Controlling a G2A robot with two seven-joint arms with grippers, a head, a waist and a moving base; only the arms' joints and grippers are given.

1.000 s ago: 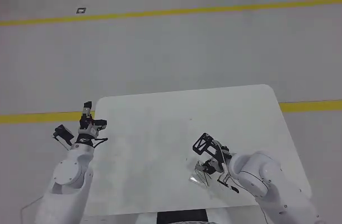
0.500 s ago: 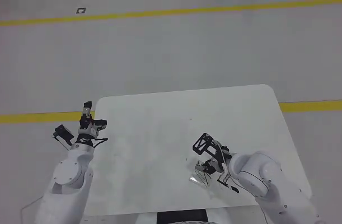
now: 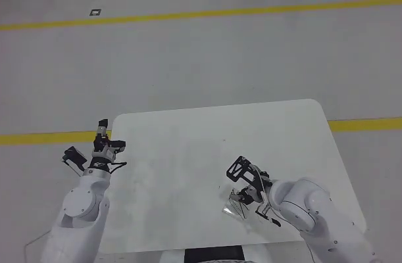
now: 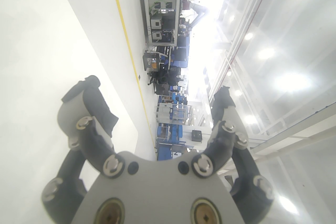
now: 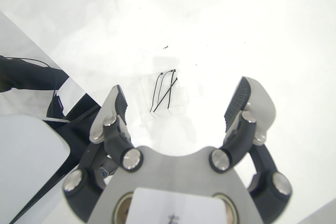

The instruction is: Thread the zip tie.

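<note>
Several thin black zip ties (image 5: 165, 89) lie in a small clear bag (image 5: 162, 96) on the white table (image 3: 187, 151), near its front edge. The bag (image 3: 232, 209) also glints in the top view, beside the right arm. My right gripper (image 5: 181, 101) hangs open just above the bag, with nothing between its ribbed pads (image 5: 233, 101). My left gripper (image 4: 157, 93) is open and empty, held off the table's left edge, pointing out toward the room. From above, the left gripper (image 3: 95, 141) sits at the table's left side and the right gripper (image 3: 237, 184) at the front right.
The table's front edge (image 5: 52, 62) runs close to the bag, with dark cables (image 5: 31, 75) hanging below it. Yellow floor lines (image 3: 187, 14) run behind and beside the table. Racks of equipment (image 4: 162, 22) stand far off in the room.
</note>
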